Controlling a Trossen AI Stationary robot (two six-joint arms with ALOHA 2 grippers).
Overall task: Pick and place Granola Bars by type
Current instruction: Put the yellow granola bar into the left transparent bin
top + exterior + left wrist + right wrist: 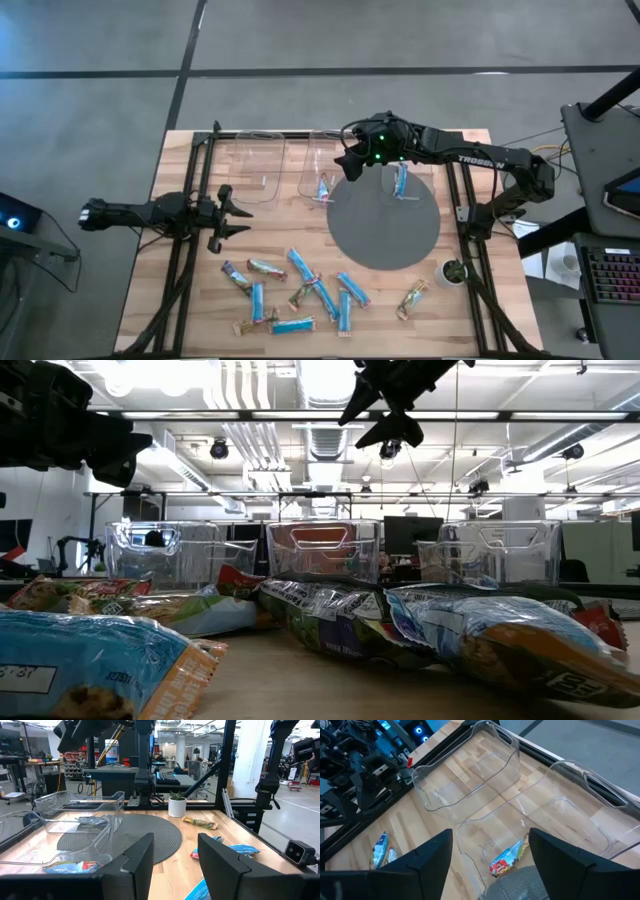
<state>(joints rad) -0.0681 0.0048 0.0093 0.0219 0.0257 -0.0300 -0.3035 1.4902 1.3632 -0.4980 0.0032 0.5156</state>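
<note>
Though hidden from the low view, one bar [507,860] in the middle bin [470,832]; both hands released, empty.

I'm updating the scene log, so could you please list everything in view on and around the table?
Clear plastic bins: three, transparent, in a row along the table's far edge; the left one is empty.
Binned granola bars: two, mostly blue, one in the middle bin, one in the right bin.
Loose granola bars: about a dozen, blue, tan and dark, scattered along the near edge.
Round mat: one, grey, right of centre.
Potted plant: one, white pot, by the mat's near right.
Table: one, light wood.
Left gripper: open, empty, at the table's left side.
Right gripper: open, empty, above the middle bin.
</note>
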